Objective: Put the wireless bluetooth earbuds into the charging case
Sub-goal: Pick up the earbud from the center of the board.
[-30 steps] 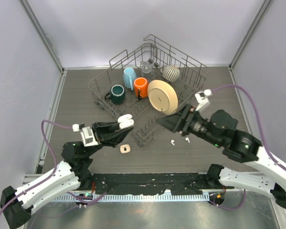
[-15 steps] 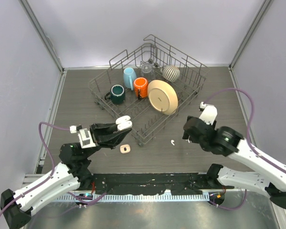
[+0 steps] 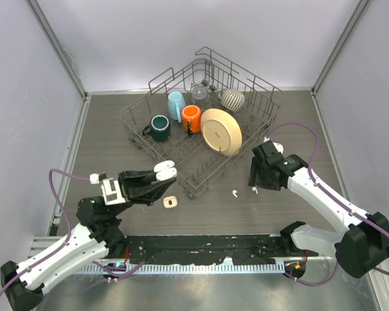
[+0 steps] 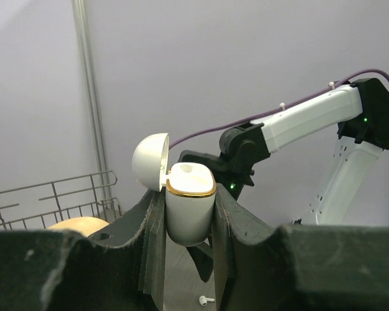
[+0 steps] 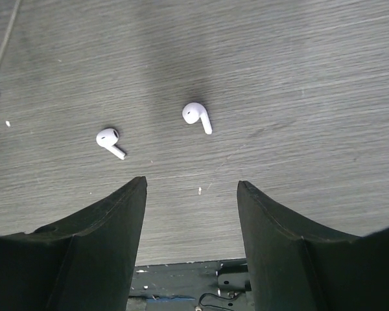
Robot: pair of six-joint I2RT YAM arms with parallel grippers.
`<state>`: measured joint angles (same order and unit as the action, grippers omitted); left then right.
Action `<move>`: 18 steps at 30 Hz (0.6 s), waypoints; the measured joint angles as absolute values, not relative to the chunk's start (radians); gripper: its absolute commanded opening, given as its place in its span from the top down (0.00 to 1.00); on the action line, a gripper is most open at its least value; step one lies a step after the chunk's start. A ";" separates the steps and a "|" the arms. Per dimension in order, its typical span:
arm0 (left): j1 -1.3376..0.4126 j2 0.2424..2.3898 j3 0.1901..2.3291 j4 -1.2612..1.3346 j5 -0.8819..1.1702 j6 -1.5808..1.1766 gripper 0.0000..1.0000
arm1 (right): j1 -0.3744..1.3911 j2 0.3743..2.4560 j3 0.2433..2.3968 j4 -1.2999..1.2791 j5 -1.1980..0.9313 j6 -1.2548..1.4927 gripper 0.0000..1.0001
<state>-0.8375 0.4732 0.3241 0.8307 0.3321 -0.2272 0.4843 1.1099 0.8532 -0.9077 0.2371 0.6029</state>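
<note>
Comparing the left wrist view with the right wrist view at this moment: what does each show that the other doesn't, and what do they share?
Left wrist only: the left gripper shut on the charging case, its lid hinged open, with the right arm and part of the dish rack behind. Right wrist only: the right gripper open above the table, with two earbuds lying apart, neither touched. Shared: the earbuds, though the left wrist view catches only one earbud, at its bottom edge.
</note>
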 measured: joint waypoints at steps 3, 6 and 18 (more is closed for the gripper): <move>-0.838 0.455 0.323 0.827 0.331 -0.227 1.00 | 0.468 1.139 0.813 -0.862 0.199 0.600 0.37; -0.838 0.446 0.322 0.812 0.327 -0.225 1.00 | 0.448 1.161 0.772 -0.812 0.173 0.607 0.37; -0.838 0.450 0.321 0.785 0.316 -0.218 1.00 | 0.411 1.179 0.657 -0.630 0.155 0.673 0.37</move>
